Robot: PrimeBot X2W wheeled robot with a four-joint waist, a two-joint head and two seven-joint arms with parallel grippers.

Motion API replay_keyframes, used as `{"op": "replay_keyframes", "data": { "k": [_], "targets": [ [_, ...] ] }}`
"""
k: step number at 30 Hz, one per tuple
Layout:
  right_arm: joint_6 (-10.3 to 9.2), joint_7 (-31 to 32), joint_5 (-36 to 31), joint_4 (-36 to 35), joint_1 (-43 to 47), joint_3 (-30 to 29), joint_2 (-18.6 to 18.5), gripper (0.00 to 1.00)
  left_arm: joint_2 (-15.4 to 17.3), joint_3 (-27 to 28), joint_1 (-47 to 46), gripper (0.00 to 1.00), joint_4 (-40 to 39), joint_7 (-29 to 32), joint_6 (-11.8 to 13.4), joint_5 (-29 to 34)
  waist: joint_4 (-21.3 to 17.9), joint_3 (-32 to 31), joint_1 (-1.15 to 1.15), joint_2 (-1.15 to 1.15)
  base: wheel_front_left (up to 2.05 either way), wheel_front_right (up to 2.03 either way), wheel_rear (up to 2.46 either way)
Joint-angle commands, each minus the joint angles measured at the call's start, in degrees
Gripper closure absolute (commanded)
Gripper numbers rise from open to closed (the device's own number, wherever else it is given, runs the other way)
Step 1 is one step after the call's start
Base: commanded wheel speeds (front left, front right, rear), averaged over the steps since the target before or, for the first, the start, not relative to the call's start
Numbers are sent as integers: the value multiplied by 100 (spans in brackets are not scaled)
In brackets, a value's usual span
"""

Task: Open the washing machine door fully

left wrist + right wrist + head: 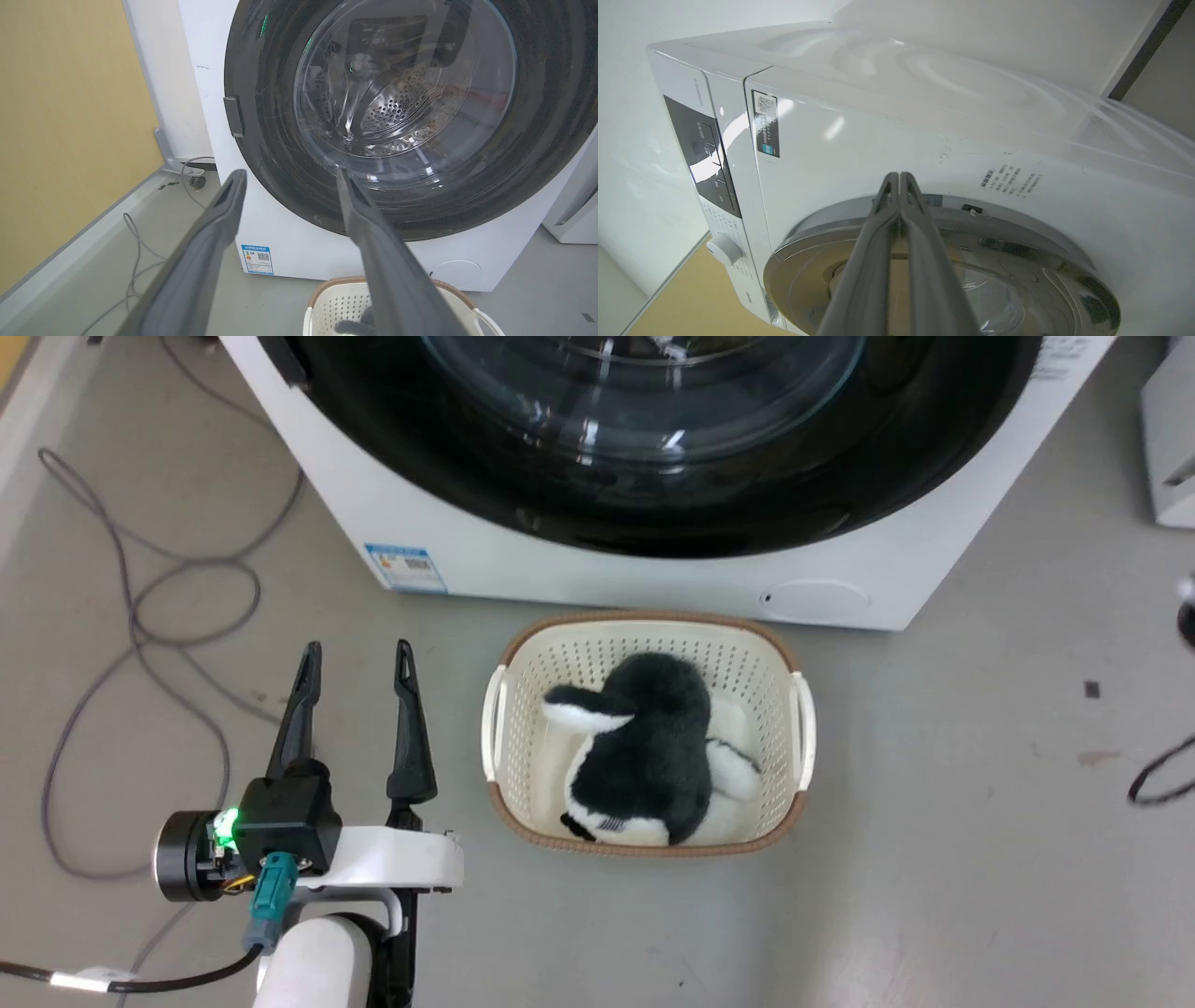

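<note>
Head view: the left gripper, fingers spread and empty, hangs over bare floor with loose cables to its left, while a basket holding a plush toy stands just before the washer, under the lower edge of the slightly open door. Left wrist view: the spread fingers aim at the door's lower left, with a grey tab on its left rim and a yellow wall beyond. Right wrist view: the right gripper, fingers pressed together, has its tips at the door's right-hand rim, and the knob is off to the side.
</note>
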Motion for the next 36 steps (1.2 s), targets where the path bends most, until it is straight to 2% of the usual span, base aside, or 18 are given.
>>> {"op": "replay_keyframes", "data": {
  "k": [1, 15, 22, 28, 36],
  "targets": [
    [5, 40, 151, 89, -218, 25, -74, 100, 5, -7, -90, 0, -40, -57, 54, 14, 51, 93, -1, 0, 0, 0, 0],
    [6, 286, 312, 1260, -1760, 678, -523, 100, 6, -119, -412, 0, -65, -223, 191, -78, 304, 659, -1, 0, 0, 0, 0],
    [6, 653, 73, 1320, -1872, 1087, -573, 100, 6, -171, -458, 0, -65, -223, 235, -135, 394, 745, -1, 0, 0, 0, 0],
    [6, 658, -10, 1462, -1903, 1190, -609, 100, 6, -211, -451, 0, -67, -223, 273, -153, 412, 755, -1, 0, 0, 0, 0],
    [6, 1125, -122, 1582, -2128, 1564, -602, 100, 6, -228, -502, 0, -51, -223, 263, -160, 440, 804, -1, 0, 0, 0, 0]
  ]
}}
